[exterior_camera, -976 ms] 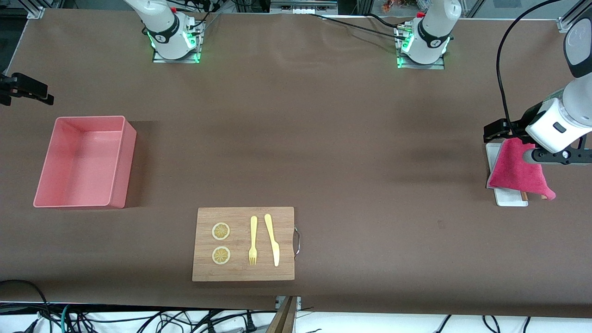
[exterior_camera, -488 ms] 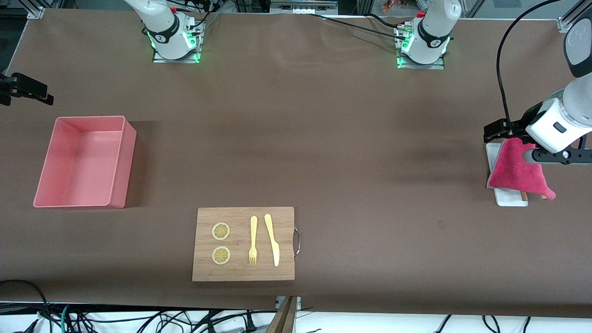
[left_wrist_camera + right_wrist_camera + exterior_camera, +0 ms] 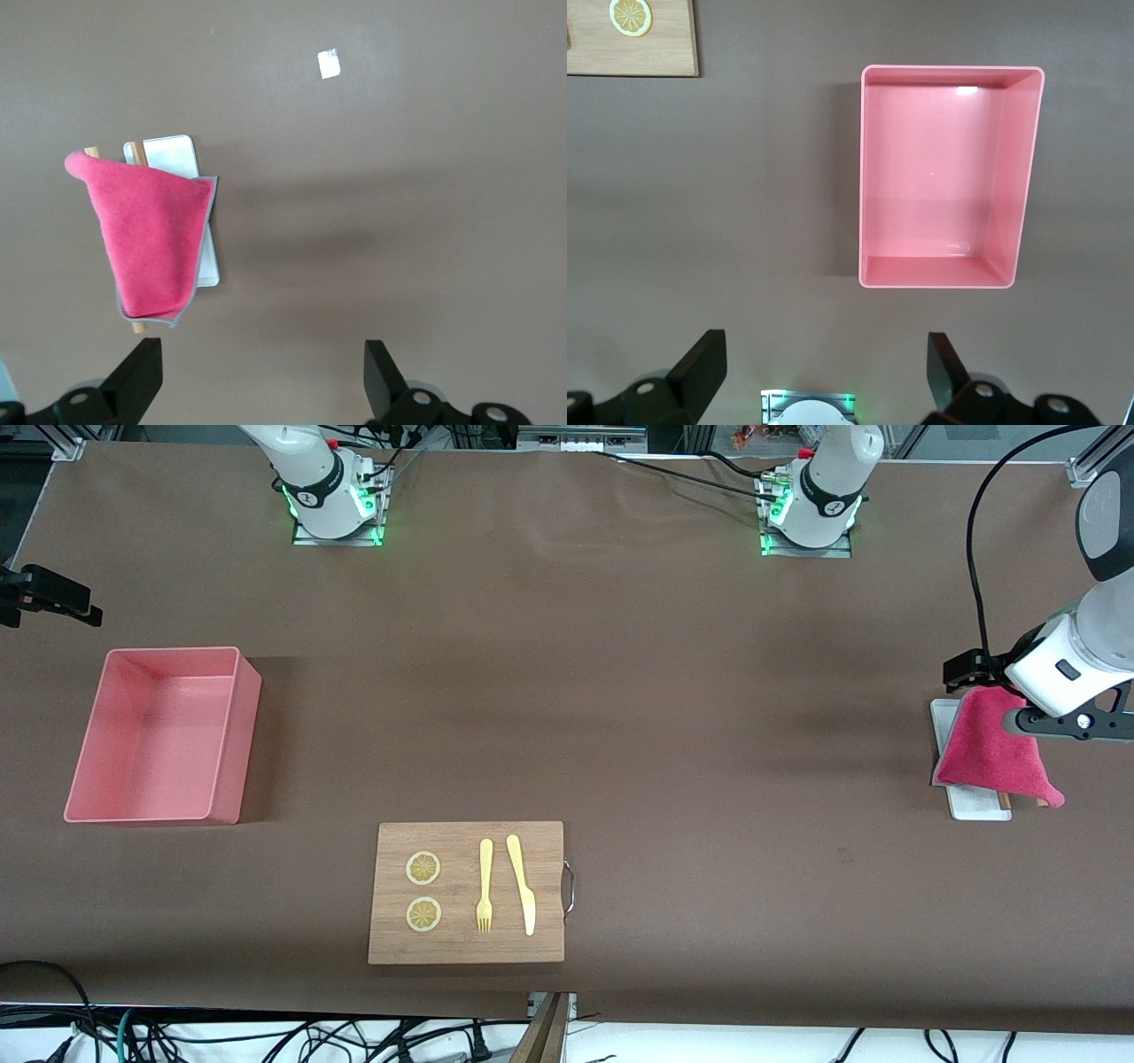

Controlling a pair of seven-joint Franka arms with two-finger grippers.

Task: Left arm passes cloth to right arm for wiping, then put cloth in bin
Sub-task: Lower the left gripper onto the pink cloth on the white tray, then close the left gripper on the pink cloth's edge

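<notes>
The magenta cloth (image 3: 990, 751) lies draped over a small flat white tray (image 3: 974, 806) at the left arm's end of the table. It also shows in the left wrist view (image 3: 151, 239), with a greyish edge. My left gripper (image 3: 1076, 724) hovers over the cloth and tray, open and empty (image 3: 261, 345). The salmon-pink bin (image 3: 237, 735) stands empty at the right arm's end. My right gripper (image 3: 826, 345) is open and empty, held high over the table beside the bin (image 3: 1017, 177). The right arm waits.
A wooden cutting board (image 3: 465, 950) with two lemon slices (image 3: 423, 868), a yellow fork (image 3: 485, 886) and a yellow knife (image 3: 521, 884) lies near the front camera. Wooden sticks (image 3: 138, 149) poke out from under the cloth.
My left gripper has shifted slightly toward the left arm's end of the table. The cloth, tray, bin and right arm have not moved.
</notes>
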